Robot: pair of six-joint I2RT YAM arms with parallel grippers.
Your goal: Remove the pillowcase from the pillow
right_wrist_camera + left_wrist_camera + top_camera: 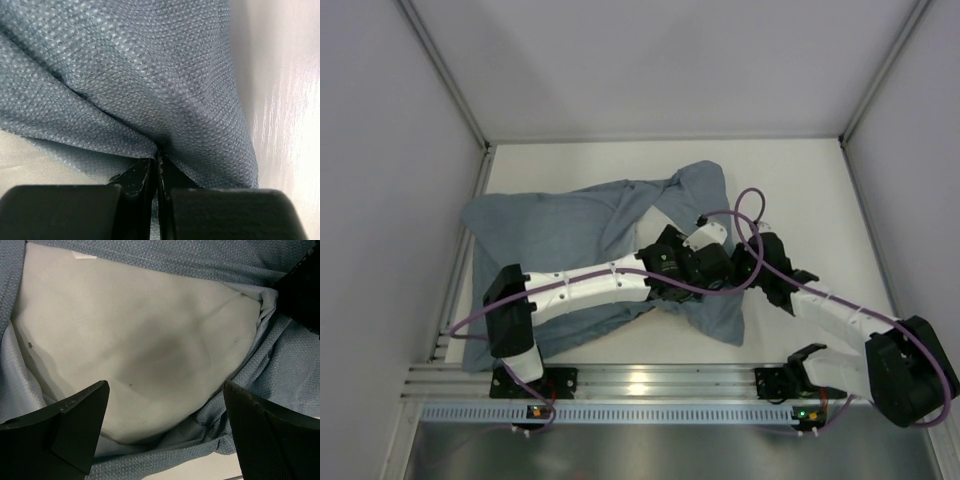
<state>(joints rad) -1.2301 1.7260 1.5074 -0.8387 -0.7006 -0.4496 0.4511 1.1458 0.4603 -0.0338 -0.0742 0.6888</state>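
While the left tool [165,387] stands wide open, its two dark fingers [70,425] spread far apart with nothing between them, it points down at the exposed white face of the pillow [135,325]. Contact with the pillow: cannot tell. The pillow is bare here, with a few tiny dark specks. The pillowcase [280,360] is bunched around that bare patch on every side of the left wrist view.

Right tool [157,161]: closed, pinching a fold of the blue-grey pillowcase, and the cloth runs up from the pinch in a creased ridge. Pale table [285,100] surface shows just beside that fold.

Top view: both tools sit close together over the cloth's right part, about mid-table. From there the pillowcase [570,220] spreads toward the table's left edge. One flap reaches toward the far edge and one corner lies toward the near edge. Most of the pillow is covered by the case.
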